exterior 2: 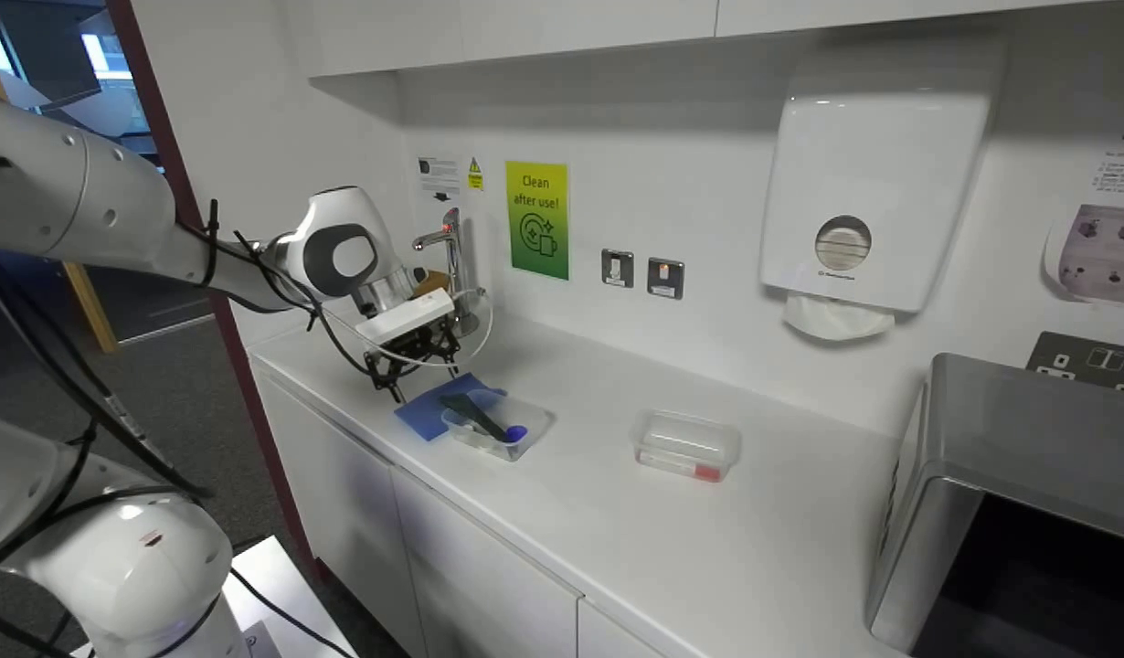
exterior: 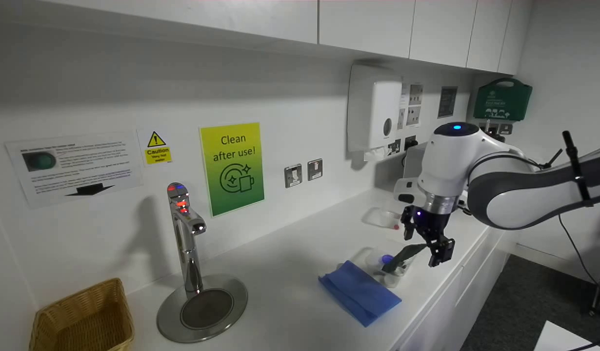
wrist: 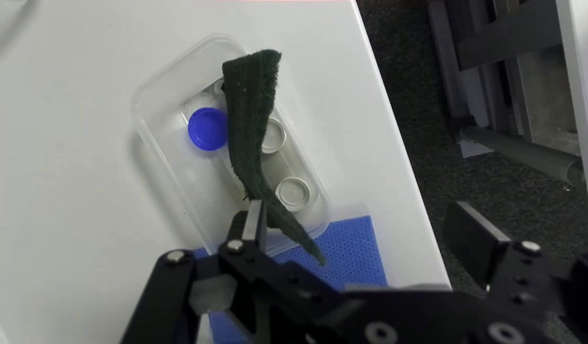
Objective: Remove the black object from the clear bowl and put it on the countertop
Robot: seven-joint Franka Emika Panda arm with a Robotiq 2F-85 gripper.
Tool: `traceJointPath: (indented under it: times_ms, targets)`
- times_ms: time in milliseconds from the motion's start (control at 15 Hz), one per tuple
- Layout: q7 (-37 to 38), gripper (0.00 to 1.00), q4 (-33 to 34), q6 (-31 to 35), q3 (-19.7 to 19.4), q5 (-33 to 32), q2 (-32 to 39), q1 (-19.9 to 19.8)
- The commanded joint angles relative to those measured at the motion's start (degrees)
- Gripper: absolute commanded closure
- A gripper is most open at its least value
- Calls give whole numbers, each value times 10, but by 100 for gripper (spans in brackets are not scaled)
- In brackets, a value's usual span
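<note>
The black object is a dark green-black strip (wrist: 250, 119), rough like scouring cloth. It lies slanted across the clear bowl (wrist: 167, 165), a rectangular plastic tub, with both ends reaching past the rim. The strip shows in both exterior views (exterior: 402, 257) (exterior 2: 475, 417). A blue cap (wrist: 207, 129) and white caps (wrist: 293, 193) lie in the bowl. The bowl stands on the white countertop (wrist: 83, 167). My gripper (wrist: 365, 234) is open and empty, above the bowl's end. One finger overlaps the strip in the wrist view; the other is over the floor beyond the counter edge.
A blue cloth (exterior: 361, 295) lies beside and partly under the bowl. Another clear tub (exterior 2: 685, 443) with a red item stands further along. A tap (exterior: 185, 243), wicker basket (exterior: 83, 317) and microwave (exterior 2: 1010, 475) stand on the counter. The counter's front edge (wrist: 394, 124) is close.
</note>
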Motion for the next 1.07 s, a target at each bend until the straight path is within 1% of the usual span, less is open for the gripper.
traceJointPath:
  times_ms: [0,333,467,533,600,667,800,1000]
  targets:
    - [-17,0,-1,-10,6,-31,-7,-20]
    - [10,0,-6,17,14,-88,-1,-48]
    - [48,0,-11,56,24,-119,6,-63]
    - [82,0,-12,80,29,-130,11,-70]
    - [116,0,-9,86,35,-127,17,-73]
    - [68,0,-4,55,19,-108,12,-56]
    - [98,0,-4,66,26,-111,20,-59]
    - [104,0,-4,66,27,-112,22,-59]
